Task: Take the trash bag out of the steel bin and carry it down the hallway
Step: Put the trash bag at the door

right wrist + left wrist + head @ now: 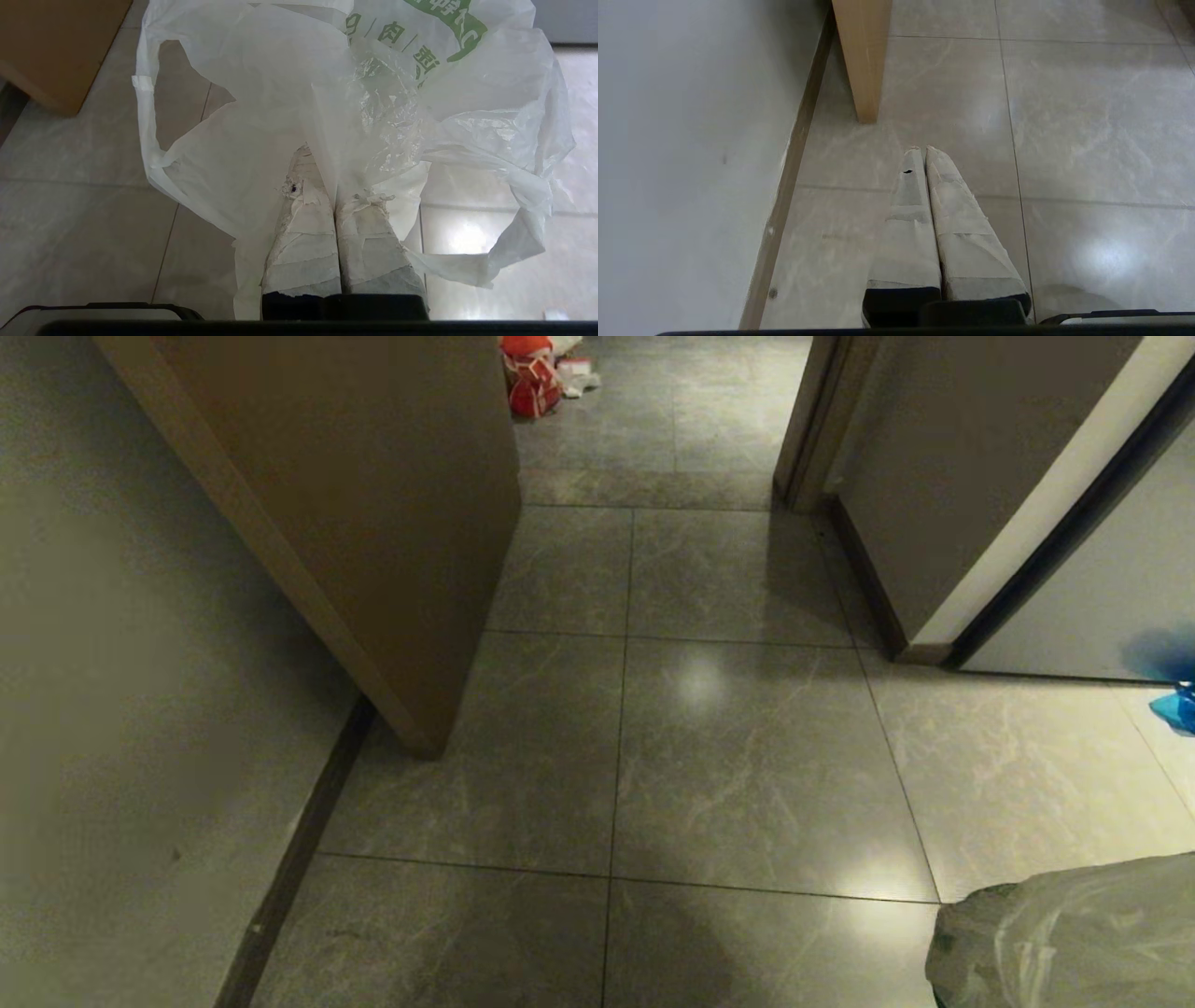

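Observation:
The trash bag, thin whitish plastic with green printing, shows at the lower right corner of the head view. In the right wrist view the trash bag hangs crumpled over the floor tiles, with a fold of it pinched between the taped fingers of my right gripper, which is shut on it. My left gripper is shut with nothing in it, low over the tiles near the left wall. The hallway of grey marbled tiles runs ahead. The steel bin is out of view.
An open brown door juts into the passage from the left wall. A wall corner with a dark baseboard narrows the right side. Red packages lie far ahead. A shiny blue bag sits at the right edge.

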`<state>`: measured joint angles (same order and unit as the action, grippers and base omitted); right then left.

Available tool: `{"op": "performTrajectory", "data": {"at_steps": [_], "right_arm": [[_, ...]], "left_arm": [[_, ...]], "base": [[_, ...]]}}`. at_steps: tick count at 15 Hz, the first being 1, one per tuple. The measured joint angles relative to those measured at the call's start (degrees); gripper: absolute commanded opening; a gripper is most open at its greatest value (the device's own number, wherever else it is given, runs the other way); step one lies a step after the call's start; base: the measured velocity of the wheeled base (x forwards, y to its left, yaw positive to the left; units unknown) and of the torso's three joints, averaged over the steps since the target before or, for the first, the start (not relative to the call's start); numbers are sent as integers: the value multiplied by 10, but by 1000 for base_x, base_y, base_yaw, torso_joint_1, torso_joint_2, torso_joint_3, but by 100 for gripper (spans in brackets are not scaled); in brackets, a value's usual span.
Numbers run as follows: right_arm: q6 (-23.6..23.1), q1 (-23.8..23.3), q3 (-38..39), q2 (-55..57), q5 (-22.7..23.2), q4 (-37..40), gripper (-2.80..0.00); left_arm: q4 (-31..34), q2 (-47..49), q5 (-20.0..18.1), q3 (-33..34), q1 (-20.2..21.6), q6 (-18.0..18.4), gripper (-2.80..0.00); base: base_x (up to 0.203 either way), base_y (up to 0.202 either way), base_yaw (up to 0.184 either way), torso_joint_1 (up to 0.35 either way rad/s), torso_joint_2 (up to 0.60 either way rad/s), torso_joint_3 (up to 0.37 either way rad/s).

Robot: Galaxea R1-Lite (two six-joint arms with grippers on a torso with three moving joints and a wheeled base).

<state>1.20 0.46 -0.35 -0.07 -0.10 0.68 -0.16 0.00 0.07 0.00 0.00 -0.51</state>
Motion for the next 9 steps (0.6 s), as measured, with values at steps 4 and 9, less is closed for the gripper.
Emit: {"op": "performTrajectory", "data": {"at_steps": [4,9], "right_arm": [[0,0,0,0,0,0,-280],[0,0,0,0,0,0,-280]], "left_arm": [[0,0,0,0,0,0,-280],[0,0,0,0,0,0,-280]], "base": [[196,0,-1,3,1,3],[193,0,0,3,4,4]]}}
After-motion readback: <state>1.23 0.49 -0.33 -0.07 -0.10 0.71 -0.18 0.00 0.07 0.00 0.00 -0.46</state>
